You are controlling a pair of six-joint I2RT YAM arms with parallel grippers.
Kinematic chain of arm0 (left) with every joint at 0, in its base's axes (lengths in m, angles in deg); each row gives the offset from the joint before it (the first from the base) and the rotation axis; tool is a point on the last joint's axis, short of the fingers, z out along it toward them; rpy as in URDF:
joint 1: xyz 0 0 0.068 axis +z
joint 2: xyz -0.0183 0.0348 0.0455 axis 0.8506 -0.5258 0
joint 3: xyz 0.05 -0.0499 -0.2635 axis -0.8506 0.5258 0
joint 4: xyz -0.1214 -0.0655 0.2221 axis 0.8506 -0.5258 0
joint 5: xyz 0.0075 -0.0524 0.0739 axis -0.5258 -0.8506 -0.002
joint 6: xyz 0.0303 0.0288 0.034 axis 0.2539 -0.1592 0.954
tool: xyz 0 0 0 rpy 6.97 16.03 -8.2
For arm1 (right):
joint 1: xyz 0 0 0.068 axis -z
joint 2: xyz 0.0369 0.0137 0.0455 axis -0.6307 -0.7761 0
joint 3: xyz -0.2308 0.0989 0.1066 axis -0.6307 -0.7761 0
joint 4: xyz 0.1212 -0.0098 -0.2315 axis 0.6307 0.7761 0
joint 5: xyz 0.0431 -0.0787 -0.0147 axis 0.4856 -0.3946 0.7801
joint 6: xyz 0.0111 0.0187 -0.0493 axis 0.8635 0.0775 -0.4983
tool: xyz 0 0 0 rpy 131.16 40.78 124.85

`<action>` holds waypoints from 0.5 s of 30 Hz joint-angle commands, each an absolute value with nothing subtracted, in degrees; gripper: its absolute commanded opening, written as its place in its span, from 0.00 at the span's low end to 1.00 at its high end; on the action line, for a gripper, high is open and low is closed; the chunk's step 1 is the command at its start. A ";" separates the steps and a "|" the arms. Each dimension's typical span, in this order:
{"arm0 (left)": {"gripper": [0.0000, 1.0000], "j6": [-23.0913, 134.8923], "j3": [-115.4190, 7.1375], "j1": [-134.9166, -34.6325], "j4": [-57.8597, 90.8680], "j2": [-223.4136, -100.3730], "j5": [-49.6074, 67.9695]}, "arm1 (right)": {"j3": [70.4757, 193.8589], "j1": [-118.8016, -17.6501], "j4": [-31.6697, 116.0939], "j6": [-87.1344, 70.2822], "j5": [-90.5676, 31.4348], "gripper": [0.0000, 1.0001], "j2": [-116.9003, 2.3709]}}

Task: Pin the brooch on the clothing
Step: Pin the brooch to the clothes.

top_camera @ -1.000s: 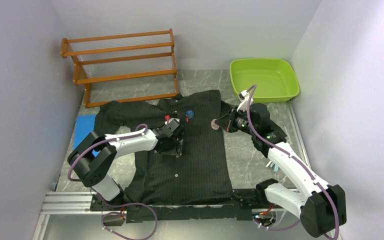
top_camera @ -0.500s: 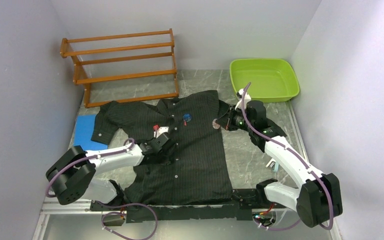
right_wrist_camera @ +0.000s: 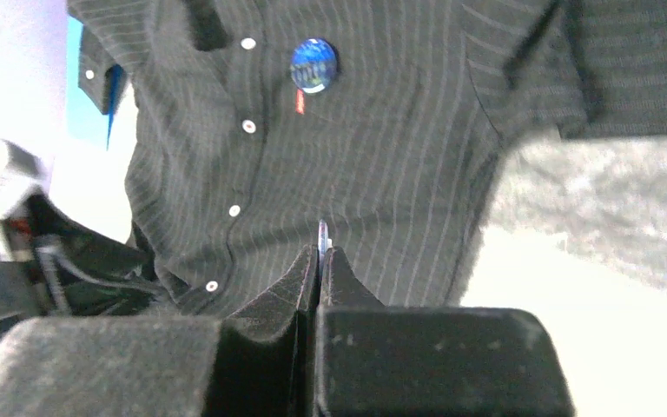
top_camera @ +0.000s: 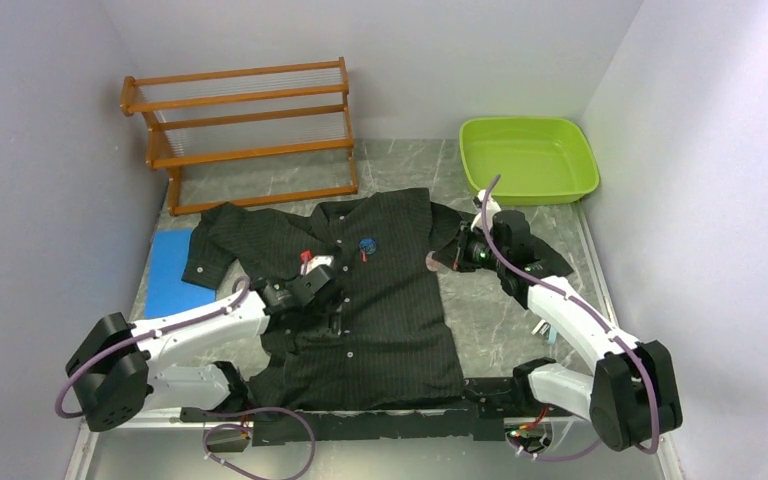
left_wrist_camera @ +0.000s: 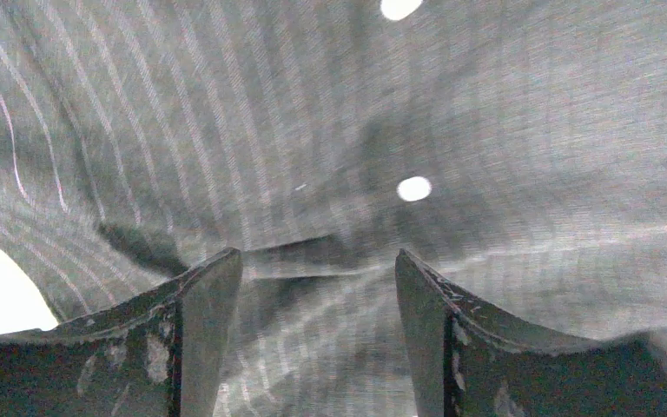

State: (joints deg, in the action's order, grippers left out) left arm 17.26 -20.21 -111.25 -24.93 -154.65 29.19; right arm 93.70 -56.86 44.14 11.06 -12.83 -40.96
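Overhead, a grey marbled table (top_camera: 505,310) sits boxed in by plain pale walls (top_camera: 40,150). At its far left stands a wooden rack (top_camera: 245,130) with 2 slatted shelves, at the far right a lime-green basin (top_camera: 535,198), and a blue pad (top_camera: 168,268) lies at the left edge, partly under a sleeve.

The black pinstriped shirt (top_camera: 390,320) is spread flat, front up, across the middle of the table, collar toward the rack and hem at the arm bases. A blue round brooch (top_camera: 368,244) sits on its chest beside the row of white buttons (right_wrist_camera: 248,126), with a small red mark just below it in the right wrist view.

The left gripper (top_camera: 320,272) lies low over the shirt's lower left front. Its fingers (left_wrist_camera: 213,287) are spread apart, and between them shows only striped cloth with a dark crease and 2 white buttons (left_wrist_camera: 413,188) beyond. Whether the tips touch the cloth cannot be told.

The right gripper (top_camera: 448,258) hovers at the shirt's right edge, near the shoulder. Its fingers (right_wrist_camera: 300,278) are pressed together on a thin pale disc (top_camera: 431,262), seen edge-on in the wrist view as a sliver sticking up from the tips.
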 commanded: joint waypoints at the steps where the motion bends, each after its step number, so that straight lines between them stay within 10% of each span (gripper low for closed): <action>1: 0.71 25.41 -31.38 -111.98 -22.87 -157.81 29.20 | 90.54 -54.44 41.90 14.06 -11.05 0.00 -37.92; 15: 0.72 43.12 -51.52 -125.16 -9.44 -187.48 16.80 | 88.30 -44.24 39.73 15.99 -3.15 0.00 -38.76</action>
State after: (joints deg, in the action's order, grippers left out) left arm 37.66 -49.32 -122.30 -14.07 -185.51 22.68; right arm 88.78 -45.91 43.00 15.09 -6.73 -38.53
